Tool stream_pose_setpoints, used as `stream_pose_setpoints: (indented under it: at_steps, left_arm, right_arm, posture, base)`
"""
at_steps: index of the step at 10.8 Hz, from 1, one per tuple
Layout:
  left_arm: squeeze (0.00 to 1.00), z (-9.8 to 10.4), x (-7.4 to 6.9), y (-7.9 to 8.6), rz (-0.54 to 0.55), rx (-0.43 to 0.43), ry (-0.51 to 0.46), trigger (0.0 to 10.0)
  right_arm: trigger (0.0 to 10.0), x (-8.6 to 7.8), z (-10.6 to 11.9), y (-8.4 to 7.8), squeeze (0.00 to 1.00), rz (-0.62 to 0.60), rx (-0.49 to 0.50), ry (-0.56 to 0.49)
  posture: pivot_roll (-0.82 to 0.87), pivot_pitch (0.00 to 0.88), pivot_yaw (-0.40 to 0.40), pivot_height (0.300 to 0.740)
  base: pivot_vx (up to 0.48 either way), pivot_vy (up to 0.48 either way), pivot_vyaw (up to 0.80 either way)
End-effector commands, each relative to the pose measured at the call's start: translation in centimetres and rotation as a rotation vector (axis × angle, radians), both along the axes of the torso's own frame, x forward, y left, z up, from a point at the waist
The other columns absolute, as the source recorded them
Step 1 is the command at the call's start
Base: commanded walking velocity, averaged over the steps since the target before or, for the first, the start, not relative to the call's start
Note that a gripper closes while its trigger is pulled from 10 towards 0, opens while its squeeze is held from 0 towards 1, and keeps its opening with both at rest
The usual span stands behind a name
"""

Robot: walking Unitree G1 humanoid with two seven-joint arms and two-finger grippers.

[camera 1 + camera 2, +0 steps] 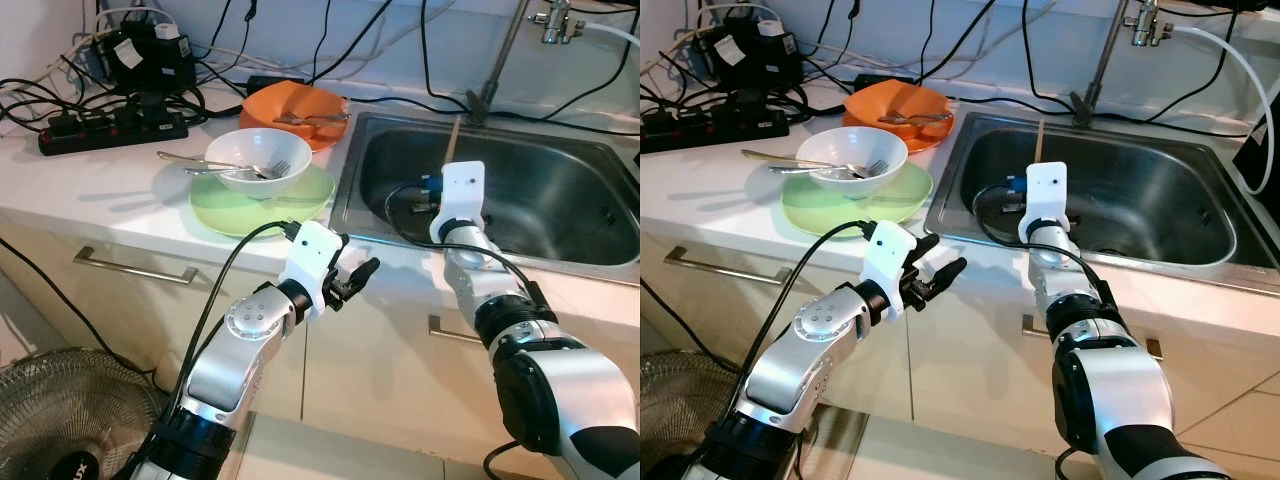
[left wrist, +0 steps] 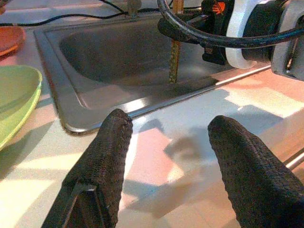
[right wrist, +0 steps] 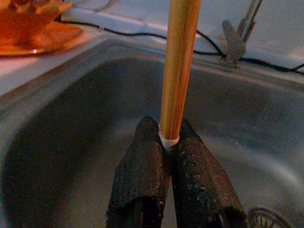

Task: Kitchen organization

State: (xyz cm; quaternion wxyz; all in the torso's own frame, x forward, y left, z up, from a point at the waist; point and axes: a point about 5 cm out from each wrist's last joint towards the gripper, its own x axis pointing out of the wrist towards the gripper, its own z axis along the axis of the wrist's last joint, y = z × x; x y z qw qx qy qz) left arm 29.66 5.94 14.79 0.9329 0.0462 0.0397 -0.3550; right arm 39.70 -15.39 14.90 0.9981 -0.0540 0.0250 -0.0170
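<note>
Fingers of the right gripper clamp a wooden chopstick upright over the steel sink, likely for dropping in; the left gripper waits, spread and empty, above the counter edge.

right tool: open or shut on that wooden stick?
Shut on it. The right tool has both black fingers pressed against the thin wooden stick, which stands upright over the stainless steel sink.
</note>
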Motion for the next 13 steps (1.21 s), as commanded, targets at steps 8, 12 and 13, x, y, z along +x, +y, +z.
stream_pose_setpoints:
  at_steps: [8,12,13]
  left_arm:
    - [0.0,0.88,-0.24,0.13,0.002,0.017,-0.023,10.0]
    - [0.0,1.06,-0.06,0.29,0.021,0.013,-0.034,10.0]
    - [0.0,1.14,0.06,0.35,0.03,0.011,-0.042,10.0]
  right_arm:
    - [10.0,0.03,-0.5,0.29,1.0,0.001,0.028,0.059]
    - [10.0,0.09,-0.33,0.36,0.0,-0.005,0.021,0.051]
    - [10.0,0.15,-0.09,0.44,0.0,-0.006,0.034,0.037]
  posture:
    - [0.29,0.0,-0.044,0.74]
    - [0.29,0.0,-0.044,0.74]
    - [0.28,0.0,-0.044,0.74]
  base:
    - [0.0,0.0,0.0]
    - [0.0,0.0,0.0]
    - [0.0,0.0,0.0]
